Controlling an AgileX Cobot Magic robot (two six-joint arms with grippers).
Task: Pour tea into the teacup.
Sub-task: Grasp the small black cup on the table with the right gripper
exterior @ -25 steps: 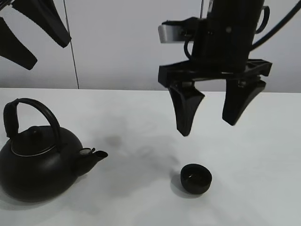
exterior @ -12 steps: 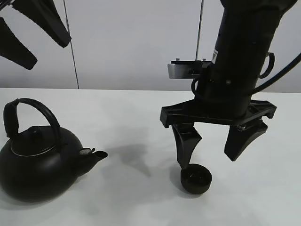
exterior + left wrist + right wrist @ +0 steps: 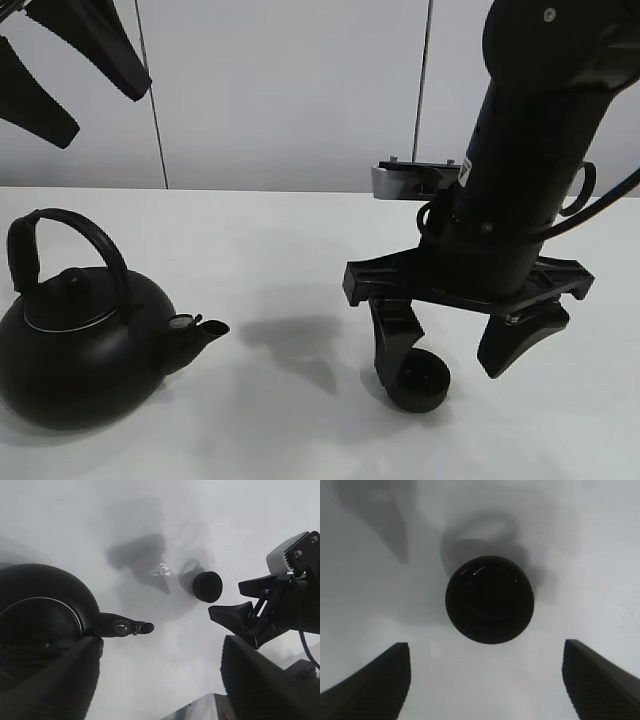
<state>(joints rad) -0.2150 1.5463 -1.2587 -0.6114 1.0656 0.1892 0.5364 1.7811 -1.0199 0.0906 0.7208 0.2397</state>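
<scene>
The right pincer [image 3: 442, 372] is down low over the surface [image 3: 300, 250] now, jaws spread and empty, one finger on each side of the teacup [image 3: 422, 385]. The cup sits upright on the surface, right of the middle and well apart from the kettle [image 3: 80, 350]. From the right wrist view the cup lies in the gap ahead of the fingertips with bare surface showing either side, so nothing is gripped yet. The near finger overlaps the cup in the high view, but contact cannot be told from there. That straddle looks like a setup to hold the little cup steady, or shift it, before any pouring. Over on the left, the kettle rests with its spout aimed toward the cup. The left pincer [image 3: 100, 115] hangs high above it, wide open and holding nothing, seemingly waiting its turn at the arched handle. Against a second ago, the big change is height: the right arm has dropped from well above the surface to cup level, same jaw spread. Cup, kettle and left pincer have not budged.
</scene>
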